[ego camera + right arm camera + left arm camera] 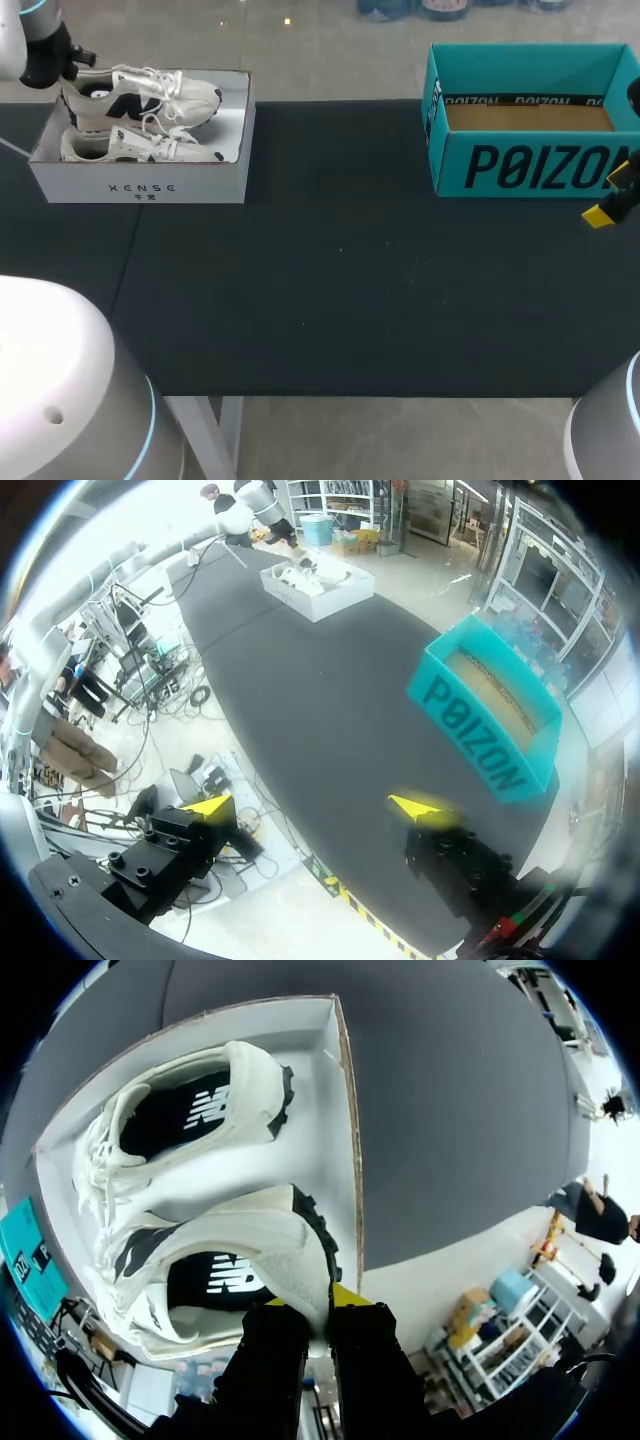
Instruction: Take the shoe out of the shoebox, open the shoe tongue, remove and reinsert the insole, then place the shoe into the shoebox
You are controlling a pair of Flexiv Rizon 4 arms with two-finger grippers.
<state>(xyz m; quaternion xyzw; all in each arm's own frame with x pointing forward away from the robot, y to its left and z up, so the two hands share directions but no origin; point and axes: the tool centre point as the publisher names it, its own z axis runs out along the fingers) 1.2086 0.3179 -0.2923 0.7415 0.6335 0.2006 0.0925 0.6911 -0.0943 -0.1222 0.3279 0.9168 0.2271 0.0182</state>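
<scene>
A white shoebox [140, 185] stands at the table's far left with two white and black sneakers in it. My left gripper [70, 62] is at the box's far left corner, shut on the heel of the far sneaker [140, 95]. In the left wrist view the gripper [320, 1310] pinches that sneaker's [230, 1260] heel collar, and the other sneaker [190, 1105] lies ahead inside the shoebox [345, 1110]. My right gripper [610, 195] hangs open at the right edge, in front of a teal box; nothing is between its fingers [315, 807].
An open teal box [530, 165] [480, 730] with a brown cardboard floor stands at the far right, also seen ahead of the right gripper. A dark mat [330, 270] covers the table between the two boxes.
</scene>
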